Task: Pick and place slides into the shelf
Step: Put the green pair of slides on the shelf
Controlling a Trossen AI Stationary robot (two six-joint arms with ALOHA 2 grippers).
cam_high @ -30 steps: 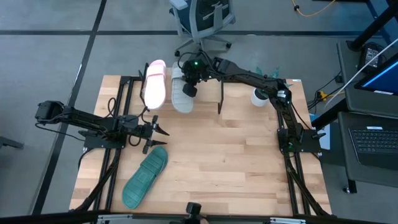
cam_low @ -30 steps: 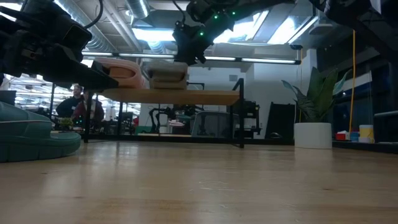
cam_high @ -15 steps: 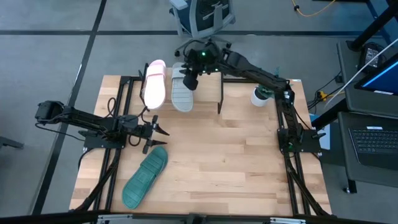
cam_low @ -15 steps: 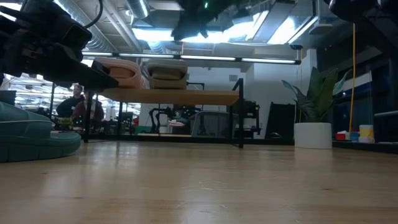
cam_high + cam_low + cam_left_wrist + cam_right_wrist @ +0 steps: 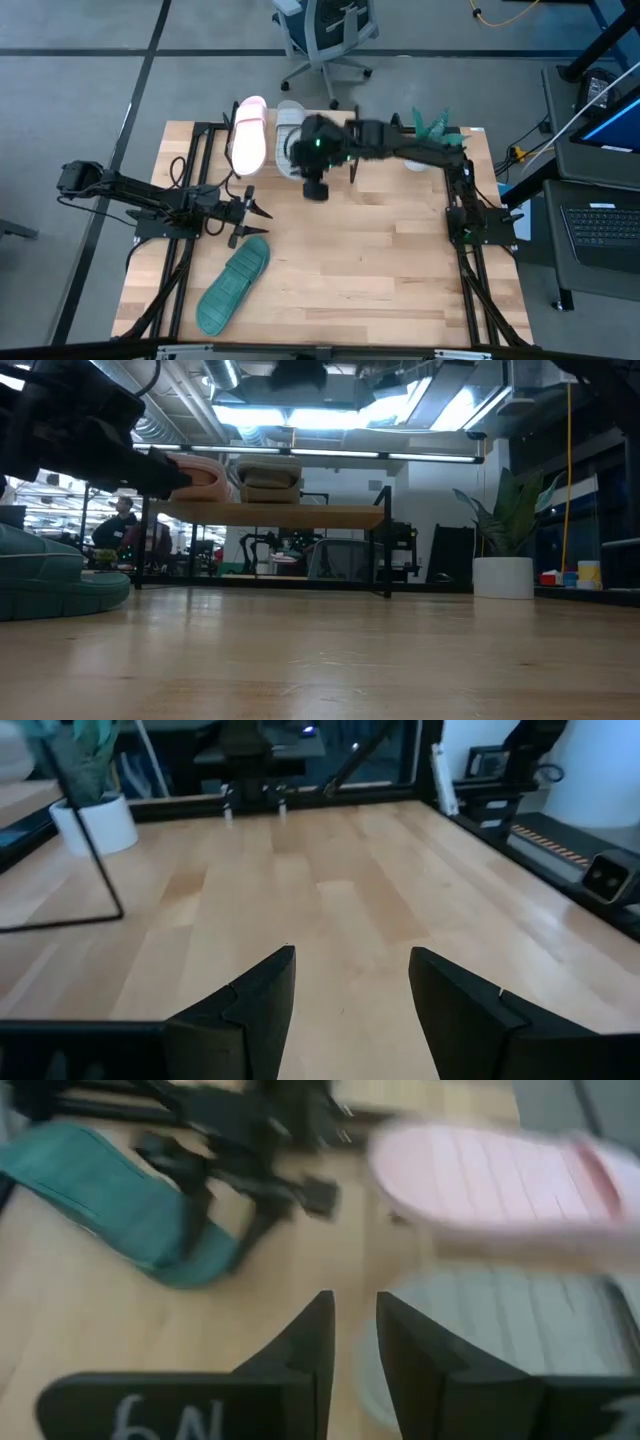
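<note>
A: What did the high view show?
B: The pink slide [image 5: 248,133] and grey slide [image 5: 288,140] lay side by side on the shelf [image 5: 340,140] at the table's [image 5: 380,260] far edge. The right gripper [image 5: 314,188] hung just in front of the grey one. The teal slide [image 5: 233,284] lay on the table near the left gripper [image 5: 250,210], which waited beside it.

A: And the low view?
B: Both slides sat on the shelf plank; the teal slide was cut off at the edge.

A: The wrist views?
B: Left fingers [image 5: 255,1005] stood about half open, empty. Right fingers [image 5: 300,1345] were nearly closed, empty, though blurred.

A: Which step?
B: Likely two placed; next, grasp the teal slide
</note>
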